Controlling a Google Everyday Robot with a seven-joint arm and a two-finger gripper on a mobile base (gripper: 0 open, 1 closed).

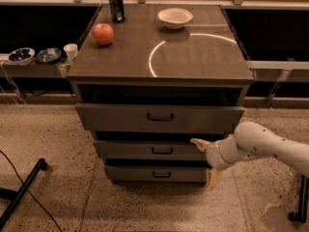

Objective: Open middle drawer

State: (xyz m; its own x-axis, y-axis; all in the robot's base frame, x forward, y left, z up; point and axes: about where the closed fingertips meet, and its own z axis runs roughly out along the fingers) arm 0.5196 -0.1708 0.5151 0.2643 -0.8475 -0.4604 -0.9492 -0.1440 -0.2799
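Observation:
The middle drawer (145,150) is the shallow grey front with a small dark bar handle (162,150), second of three in the cabinet. It stands slightly forward of the lowest drawer (145,174) and behind the taller top drawer (120,118), which is pulled out a little. My gripper (202,163) is at the right end of the middle drawer's front, well right of the handle. It is open. Its upper finger (199,142) lies at the drawer's top right edge. Its lower finger (214,178) hangs by the lowest drawer's right end. It holds nothing.
On the cabinet top (193,62) are a red apple (103,34), a dark can (116,5) and a white bowl (175,17). A side shelf at the left holds small bowls (21,55) and a cup (71,51). A black stand leg (21,190) and a cable lie on the floor at the left.

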